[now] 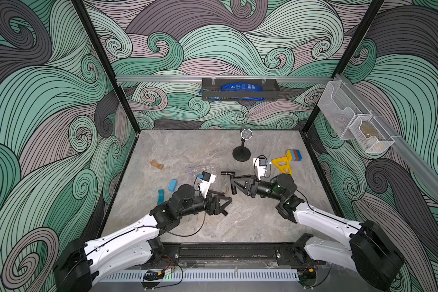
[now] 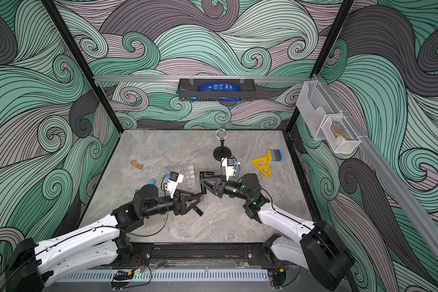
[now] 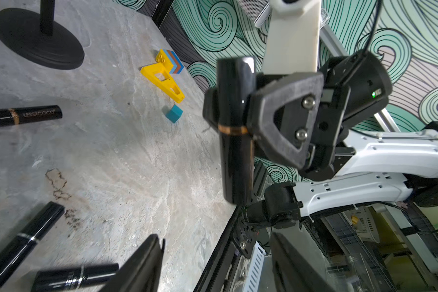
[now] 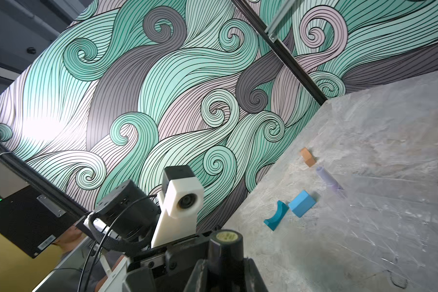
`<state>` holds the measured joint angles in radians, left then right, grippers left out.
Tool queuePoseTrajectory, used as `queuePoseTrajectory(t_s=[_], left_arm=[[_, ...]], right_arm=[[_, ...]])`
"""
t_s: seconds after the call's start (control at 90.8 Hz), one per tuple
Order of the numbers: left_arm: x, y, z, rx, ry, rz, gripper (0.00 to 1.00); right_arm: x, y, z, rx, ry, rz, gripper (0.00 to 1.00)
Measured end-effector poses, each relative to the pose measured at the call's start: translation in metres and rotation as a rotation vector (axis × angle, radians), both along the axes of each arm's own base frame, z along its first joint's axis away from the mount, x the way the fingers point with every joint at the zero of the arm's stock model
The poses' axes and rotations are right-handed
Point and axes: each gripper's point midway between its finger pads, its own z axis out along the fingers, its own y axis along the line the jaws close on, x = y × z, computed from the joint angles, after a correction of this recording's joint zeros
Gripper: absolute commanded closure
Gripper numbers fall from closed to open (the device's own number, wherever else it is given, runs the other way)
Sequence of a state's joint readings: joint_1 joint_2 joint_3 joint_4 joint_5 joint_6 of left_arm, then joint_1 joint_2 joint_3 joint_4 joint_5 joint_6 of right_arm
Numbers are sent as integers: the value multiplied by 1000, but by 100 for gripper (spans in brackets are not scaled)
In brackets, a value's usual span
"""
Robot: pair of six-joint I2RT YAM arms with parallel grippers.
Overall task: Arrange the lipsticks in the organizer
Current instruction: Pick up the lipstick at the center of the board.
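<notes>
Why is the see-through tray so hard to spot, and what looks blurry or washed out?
Right wrist view: the clear plastic grid organizer shows only as faint glints on the grey tabletop; glare bleaches a patch of the swirl-patterned wall; the held black lipstick tube is soft, too near the lens. Left wrist view: the fingers of the left gripper are blurred.

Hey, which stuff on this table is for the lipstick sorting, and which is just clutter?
For the job: held lipstick in right claw, three loose lipsticks, clear organizer.
Clutter: lavender tube, blue blocks, brown block, yellow bracket, microphone stand.
</notes>
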<state>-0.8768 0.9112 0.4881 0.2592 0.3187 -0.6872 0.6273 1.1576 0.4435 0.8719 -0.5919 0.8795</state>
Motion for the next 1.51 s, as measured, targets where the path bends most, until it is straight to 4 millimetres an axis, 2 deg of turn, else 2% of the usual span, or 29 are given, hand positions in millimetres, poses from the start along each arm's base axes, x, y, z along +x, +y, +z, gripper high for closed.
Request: queuePoseTrajectory(t_s=[0.187,0.352,0.583,0.848,1.068,1.255,1.398,1.508], left_arm=[[2,-5,11,-49,-14,-2,41],[2,-7,20,-86,-30,-11,51],[-5,-16,9,-71,1,-78,67],[-7,-16,9,-65,-11,-93,74],[-6,-14,8,-49,-32,-84,83],[-3,-13,4,-21,-51,-71,89],[-3,-11,-3,15,-68,-73,94],[-2,-7,-17,84,-88,-68,97]], right_arm=[[-12,8,-3,27,24,5,93],[-17,11,2,54,18,-14,93],[-15,11,2,63,23,-51,93],[-14,11,-1,63,33,-73,92],[-12,10,0,62,31,-97,90],[-9,10,-5,49,45,-119,82],[-7,9,-11,27,73,-139,62],[1,6,-16,-9,101,-177,53]])
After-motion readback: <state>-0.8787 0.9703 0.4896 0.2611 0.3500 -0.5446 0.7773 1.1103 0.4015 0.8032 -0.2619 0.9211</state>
